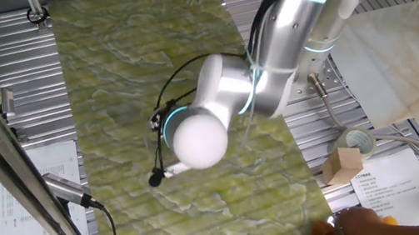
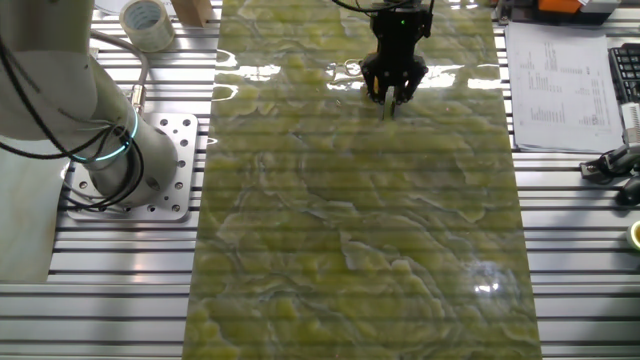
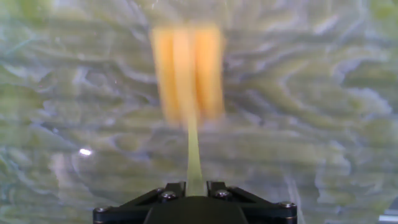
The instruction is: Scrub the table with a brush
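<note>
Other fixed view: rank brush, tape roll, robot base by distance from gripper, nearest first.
From the gripper:
1. brush, held in it, hanging just below.
2. robot base, left of the table, lower down.
3. tape roll, top-left corner on the grey panels.

You're looking at a table (image 2: pixel 360 230) showing mottled olive-green and pale yellow marbling with faint ridges. The brush (image 3: pixel 186 71) is glowing bright orange-yellow, its handle paler yellow. The gripper (image 2: pixel 392 92) is showing black, the arm (image 1: pixel 277 40) silver and white.

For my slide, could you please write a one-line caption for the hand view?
The gripper holds the yellow brush by its thin handle, its blurred head over the green marbled table.
</note>
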